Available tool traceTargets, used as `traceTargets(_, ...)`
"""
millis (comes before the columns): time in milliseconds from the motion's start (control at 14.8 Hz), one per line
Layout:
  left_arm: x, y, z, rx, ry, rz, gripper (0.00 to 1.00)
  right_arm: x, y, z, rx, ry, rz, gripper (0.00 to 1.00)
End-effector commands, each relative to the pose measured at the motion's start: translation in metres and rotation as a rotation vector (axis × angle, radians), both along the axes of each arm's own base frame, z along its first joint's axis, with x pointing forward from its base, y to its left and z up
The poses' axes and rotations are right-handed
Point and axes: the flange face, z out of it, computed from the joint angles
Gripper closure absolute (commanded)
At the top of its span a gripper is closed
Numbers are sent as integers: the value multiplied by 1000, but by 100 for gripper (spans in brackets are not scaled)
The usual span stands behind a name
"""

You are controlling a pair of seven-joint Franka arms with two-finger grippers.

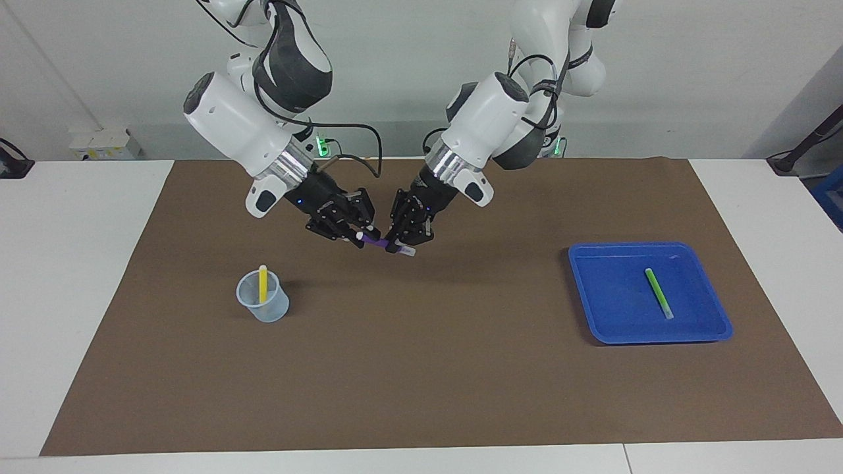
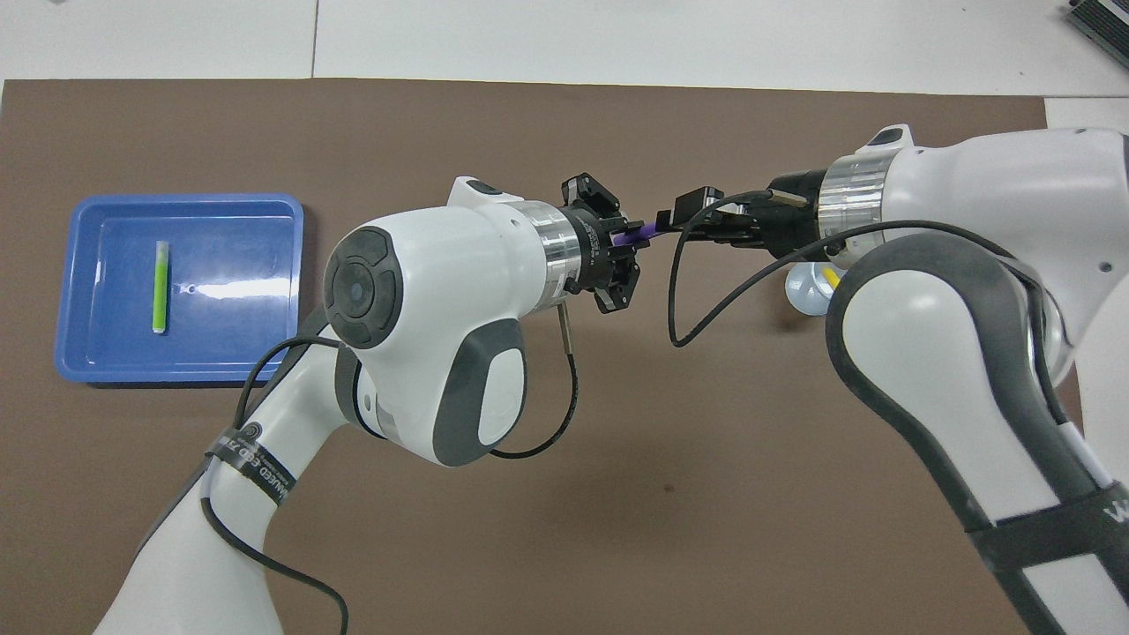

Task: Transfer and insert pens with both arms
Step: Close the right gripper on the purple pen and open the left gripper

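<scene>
The slim purple marker pen (image 1: 377,242) hangs over the brown mat (image 1: 421,368) in a mid-air handover: the left gripper (image 1: 403,245) is clamped on it and the right gripper (image 1: 362,236) touches its other end, though I cannot tell whether its fingers grip yet. Next, the right must grip firmly before the left releases. Farther out, 1 yellow pen (image 1: 263,283) stands in the clear plastic cup (image 1: 263,304); 1 green pen (image 1: 658,293) lies in the blue tray (image 1: 596,309).

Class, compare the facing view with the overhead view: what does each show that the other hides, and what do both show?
Only the facing view shows the whole clear cup with the yellow pen standing in it, and both whitish ends of the purple pen. Only the overhead view shows the left arm's round joint cover; there the right arm hides part of the cup. Both show the left gripper and right gripper meeting at the purple pen above the mat, and the green pen lying in the blue tray.
</scene>
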Motion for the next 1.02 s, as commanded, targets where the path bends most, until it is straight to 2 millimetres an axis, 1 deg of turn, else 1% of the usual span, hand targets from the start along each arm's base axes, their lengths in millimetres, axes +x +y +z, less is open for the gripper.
traceTargets(0,-8,-5,-4,-8,-5,5,100,4,0,7,15,-17,-9,71)
traceTargets(136,-9,-5,-6,-3,-4,0,100,4,-1,9,17,-20,-11,81)
traceTargets(339,-9,-5,-5,-2,-8,-2,100,5,-4,8,16,-20,-14,98)
traceTargets(474,-15,-12,-5,0,-10,-16,100,6,-5,9,15,-24,-13,100)
traceTargets(745,-15,-12,-6,7,-18,-26,100,7,-6,16,23,-32,-21,100)
traceTargets(813,-14,-11,-6,7,-17,-23,86,8,-9,17,19,-36,-24,100)
traceTargets(881,-15,-11,-3,5,-17,-22,66,9,-14,19,13,-38,-28,100)
traceTargets(949,-15,-8,0,7,-10,-23,58,10,-15,25,10,-43,-23,100)
